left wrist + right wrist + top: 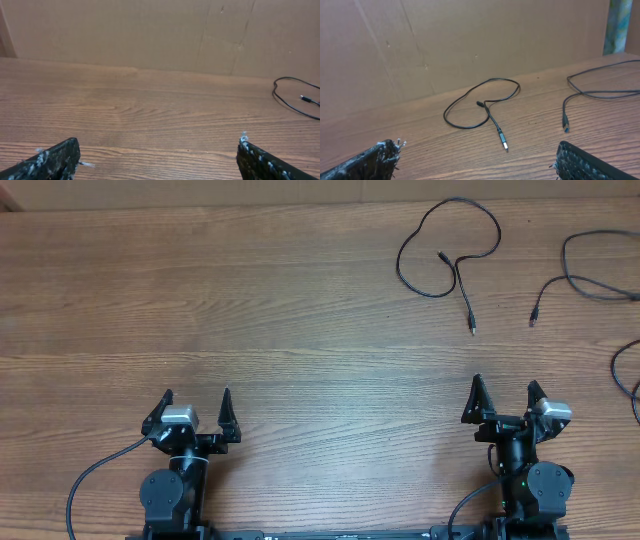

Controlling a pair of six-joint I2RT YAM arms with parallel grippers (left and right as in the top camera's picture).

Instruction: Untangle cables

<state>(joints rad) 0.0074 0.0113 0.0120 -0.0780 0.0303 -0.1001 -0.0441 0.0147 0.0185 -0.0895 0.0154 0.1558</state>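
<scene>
While the left end effector (197,394) and right end effector (505,383) gape, cables (466,300) dot the wooden table (250,310).

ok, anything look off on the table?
Nothing damaged or spilled. The looped cable crosses itself once near one plug; the second cable lies apart from it and runs off the right edge of the overhead view. Left gripper and right gripper are open, holding nothing.

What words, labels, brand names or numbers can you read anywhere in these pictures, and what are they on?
None can be read. No text shows on the looped cable, the second cable, the wooden table, the cardboard backdrop, the left claw or the right claw.
</scene>
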